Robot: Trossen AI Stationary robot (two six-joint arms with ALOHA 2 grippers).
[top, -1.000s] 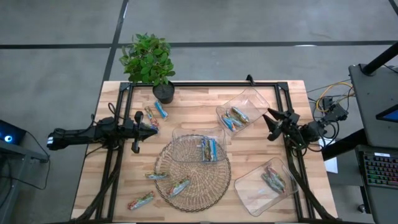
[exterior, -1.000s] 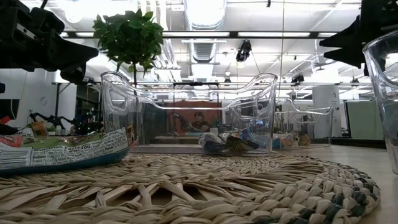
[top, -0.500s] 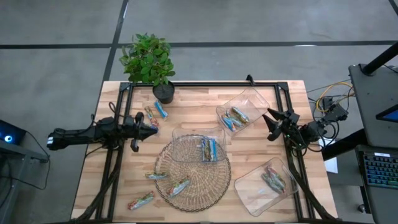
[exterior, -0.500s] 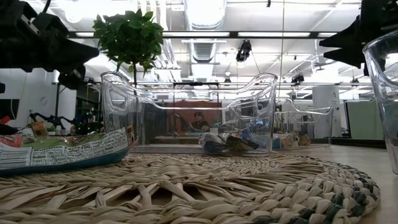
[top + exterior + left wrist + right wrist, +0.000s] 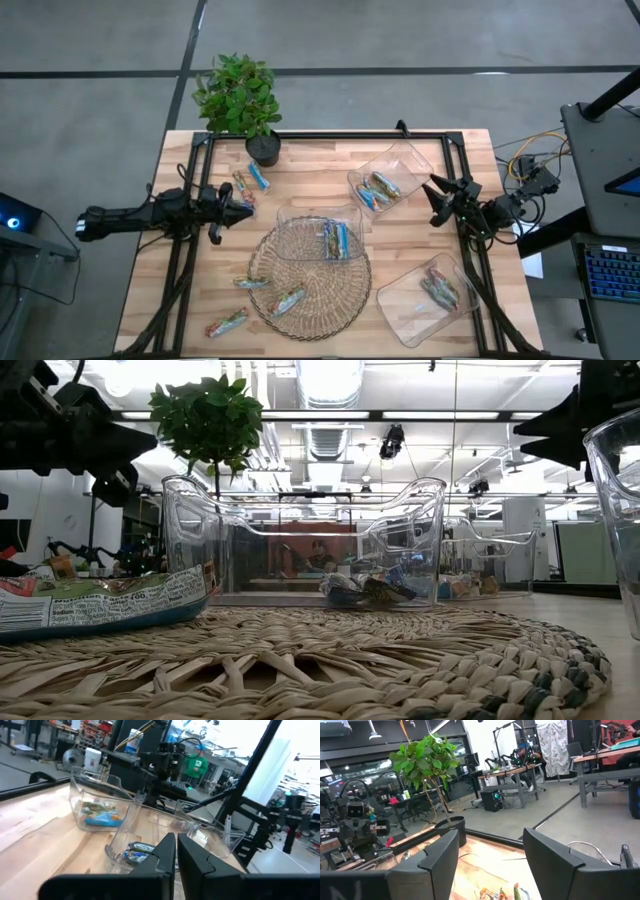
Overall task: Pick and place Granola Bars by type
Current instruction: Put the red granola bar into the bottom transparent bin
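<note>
On the table, left to right:
Left arm: reaches in from the left edge, and the left gripper (image 5: 243, 211) hangs over the wood with its fingers pressed together and nothing between them.
Loose Granola Bars by the plant: two bars (image 5: 251, 181) lie side by side on bare wood just in front of the potted plant (image 5: 238, 98), close to the left gripper's tip.
Loose bars in front: one bar (image 5: 227, 323) lies on the wood near the front left edge; two more (image 5: 273, 292) rest on the left part of the wicker mat (image 5: 310, 310).
Middle tray: a clear tray (image 5: 292, 232) sits on the far part of the mat, with a few blue-wrapped bars (image 5: 337, 240) at its right end.
Far right tray: a clear tray (image 5: 408, 163) stands tilted on the wood, holding green and blue bars (image 5: 377, 189).
Near right tray: a clear tray (image 5: 400, 305) by the front right corner, with bars (image 5: 440, 289) inside.
Right arm: waits at the table's right edge between the two right-hand trays; the right gripper (image 5: 434, 203) has its fingers spread apart and carries nothing.
Low view: a green-and-white bar (image 5: 100, 600) lies on the mat at left, in front of the middle tray.
</note>
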